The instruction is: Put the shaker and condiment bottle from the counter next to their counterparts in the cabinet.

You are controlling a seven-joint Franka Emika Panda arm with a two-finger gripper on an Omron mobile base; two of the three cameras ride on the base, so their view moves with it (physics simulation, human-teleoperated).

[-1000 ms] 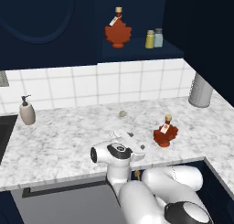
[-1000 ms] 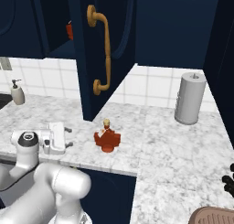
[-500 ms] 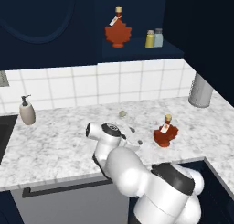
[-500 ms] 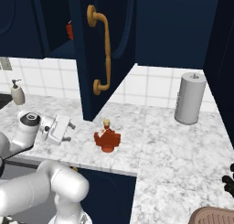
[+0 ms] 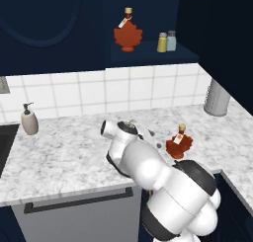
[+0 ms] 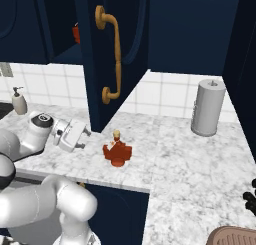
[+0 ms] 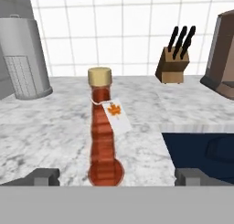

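gripper [image 7: 112,175]: spread wide, nothing held, levelled at the counter bottle.
condiment bottle [image 7: 104,131]: stood on the counter [image 7: 41,131] straight ahead, between the fingertips' lines, not yet gripped.
shaker [image 5: 161,42]: already shelved in the cabinet [image 5: 148,56], beside its pale counterpart [image 5: 171,40].
left: bottle to be lifted up next to the second leaf bottle [image 5: 128,34].

Condiment bottle [image 5: 181,143] on counter [image 5: 64,152] (upright), counterparts [image 5: 128,32] above on cabinet [image 5: 153,52] shelf.
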